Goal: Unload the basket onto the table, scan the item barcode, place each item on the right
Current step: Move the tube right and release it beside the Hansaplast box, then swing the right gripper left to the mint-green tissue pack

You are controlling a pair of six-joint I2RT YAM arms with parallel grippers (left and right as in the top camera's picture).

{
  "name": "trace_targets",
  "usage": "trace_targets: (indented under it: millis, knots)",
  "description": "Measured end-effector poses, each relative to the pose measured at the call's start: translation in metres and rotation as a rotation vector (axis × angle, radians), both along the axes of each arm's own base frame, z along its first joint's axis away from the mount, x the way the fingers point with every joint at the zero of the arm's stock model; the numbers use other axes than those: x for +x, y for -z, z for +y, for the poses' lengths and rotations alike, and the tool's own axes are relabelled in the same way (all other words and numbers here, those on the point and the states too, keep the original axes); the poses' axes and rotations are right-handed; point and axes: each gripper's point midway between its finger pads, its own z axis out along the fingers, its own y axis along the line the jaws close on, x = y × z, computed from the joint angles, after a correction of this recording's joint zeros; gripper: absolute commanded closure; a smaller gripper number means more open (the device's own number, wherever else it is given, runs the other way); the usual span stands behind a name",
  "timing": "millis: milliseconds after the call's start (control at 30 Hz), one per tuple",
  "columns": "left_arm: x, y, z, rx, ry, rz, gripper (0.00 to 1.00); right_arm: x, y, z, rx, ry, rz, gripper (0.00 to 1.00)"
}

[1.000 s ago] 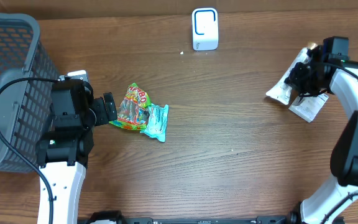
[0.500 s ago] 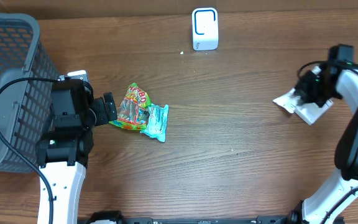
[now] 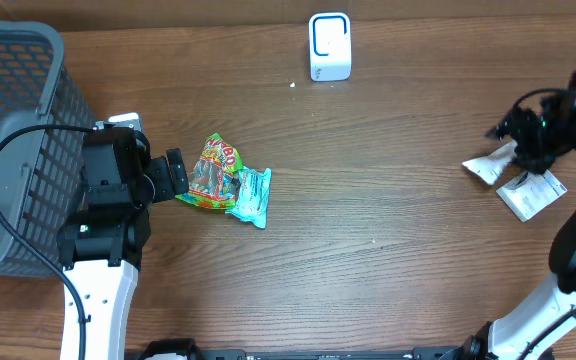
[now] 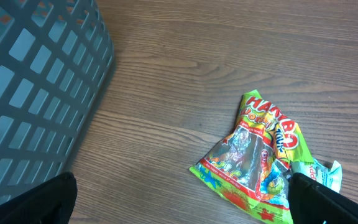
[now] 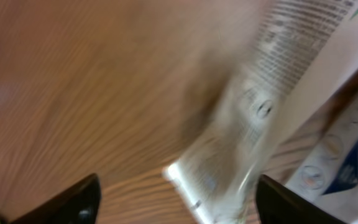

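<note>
A white barcode scanner with a blue outline stands at the table's far edge. A white tube and a white printed packet lie at the right, just below my right gripper. In the right wrist view its jaws stand wide apart over the blurred white tube and packet, gripping nothing. A green Haribo bag and a teal packet lie left of centre. My left gripper is open just left of them. In its wrist view the Haribo bag reaches my right fingertip.
A tall grey mesh basket fills the left edge, close behind my left arm, and appears as a grid wall in the left wrist view. A small white speck lies near the scanner.
My right gripper swung right and opened, letting a white tube drop to the table beside the packet. The left arm and the Haribo bag have not moved.
</note>
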Motion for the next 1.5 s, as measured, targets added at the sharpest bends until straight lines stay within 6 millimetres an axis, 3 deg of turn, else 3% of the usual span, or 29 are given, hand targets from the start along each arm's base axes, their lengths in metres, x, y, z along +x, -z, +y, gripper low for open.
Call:
trace_targets:
  millis: [167, 300, 400, 500, 633, 767, 1067, 1333, 1433, 1500]
  knots:
    - [0.0, 0.0, 0.0, 0.0, 0.0, 0.0, 0.0, 0.018, -0.06, 0.043, -0.008, -0.143, -0.143, 0.01]
    - [0.0, 0.0, 0.0, 0.0, 0.0, 0.0, 0.0, 0.027, -0.085, 0.109, 0.046, -0.298, -0.234, 0.05]
    - [0.0, 0.0, 0.0, 0.0, 0.0, 0.0, 0.0, 0.031, -0.087, 0.169, 0.084, -0.415, -0.275, 0.13]
    - [0.0, 0.0, 0.0, 0.0, 0.0, 0.0, 0.0, 0.026, -0.084, 0.231, 0.119, -0.495, -0.297, 0.15]
    - [0.0, 0.0, 0.0, 0.0, 0.0, 0.0, 0.0, 0.007, -0.069, 0.308, 0.168, -0.576, -0.278, 0.19]
    - [0.0, 0.0, 0.0, 0.0, 0.0, 0.0, 0.0, -0.01, -0.043, 0.358, 0.144, -0.588, -0.221, 0.21]
    - [0.0, 0.0, 0.0, 0.0, 0.0, 0.0, 0.0, -0.049, 0.018, 0.44, -0.021, -0.625, -0.205, 0.23]
    - [0.0, 0.0, 0.0, 0.0, 0.0, 0.0, 0.0, -0.066, 0.048, 0.462, -0.059, -0.652, -0.189, 0.36]
    - [0.0, 0.0, 0.0, 0.0, 0.0, 0.0, 0.0, -0.067, 0.052, 0.465, -0.06, -0.652, -0.187, 0.44]
    - [0.0, 0.0, 0.0, 0.0, 0.0, 0.0, 0.0, -0.068, 0.053, 0.466, -0.058, -0.654, -0.187, 0.55]
